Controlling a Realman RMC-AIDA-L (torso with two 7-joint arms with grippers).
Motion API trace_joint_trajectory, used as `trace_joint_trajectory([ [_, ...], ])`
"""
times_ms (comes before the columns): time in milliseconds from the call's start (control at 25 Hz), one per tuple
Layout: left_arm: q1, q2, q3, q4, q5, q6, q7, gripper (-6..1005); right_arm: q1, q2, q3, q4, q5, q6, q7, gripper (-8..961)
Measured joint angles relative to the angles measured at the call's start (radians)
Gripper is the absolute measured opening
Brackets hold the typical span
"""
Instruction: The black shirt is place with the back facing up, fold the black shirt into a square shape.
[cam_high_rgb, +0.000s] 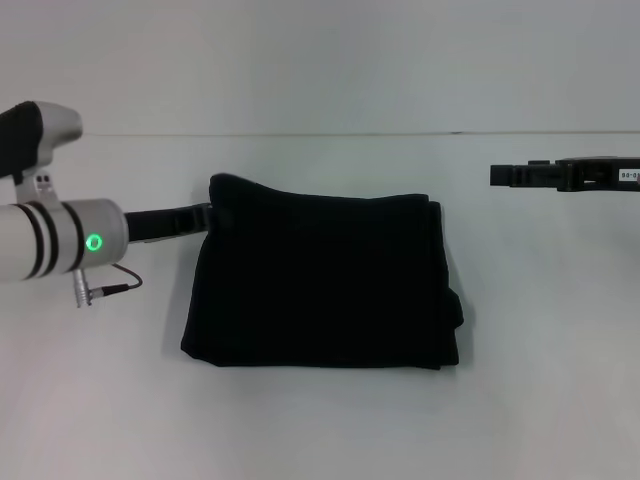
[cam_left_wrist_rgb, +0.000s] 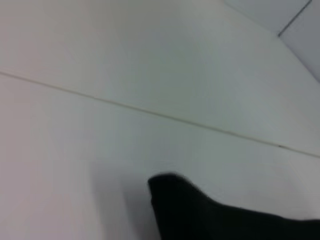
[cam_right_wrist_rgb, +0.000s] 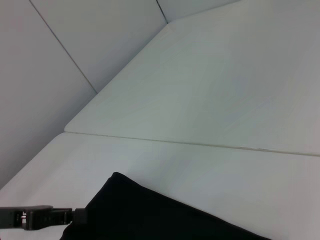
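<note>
Shirt (cam_high_rgb: 320, 285) lies mid-frame, nearly square; your left gripper (cam_high_rgb: 200, 215) touches its upper-left corner, fingers' state unreadable; right gripper (cam_high_rgb: 515, 176) waits apart.

The white counter (cam_high_rgb: 320, 430) carries one item: the black shirt (cam_high_rgb: 325, 285), folded into a near-square stack, lying flat at frame centre.

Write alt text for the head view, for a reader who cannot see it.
A black shirt, folded into a rough rectangle, lies on a white table. The left gripper reaches in from the left to the shirt's far left corner, while the right gripper hangs apart from it on the right.
</note>
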Motion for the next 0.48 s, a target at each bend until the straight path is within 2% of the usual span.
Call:
trace_joint_trajectory([
  [80, 0.010, 0.004, -0.019, 0.022, -0.001, -0.006, 0.000, 83, 0.000, -0.001, -0.003, 0.000, 0.000, -0.001, -0.001, 916],
  [280, 0.039, 0.028, -0.080, 0.102, -0.001, 0.019, -0.013, 281, 0.001, -0.002, 0.000, -0.005, 0.006, -0.046, -0.065, 886],
  [360, 0.052, 0.034, -0.108, 0.169, -0.003, 0.128, -0.014, 362, 0.001, -0.001, -0.001, -0.010, 0.026, -0.087, -0.129, 874],
  [480, 0.052, 0.032, -0.115, 0.247, -0.034, 0.401, 0.085, 484, 0.006, 0.006, -0.010, -0.011, 0.045, -0.157, -0.241, 856],
])
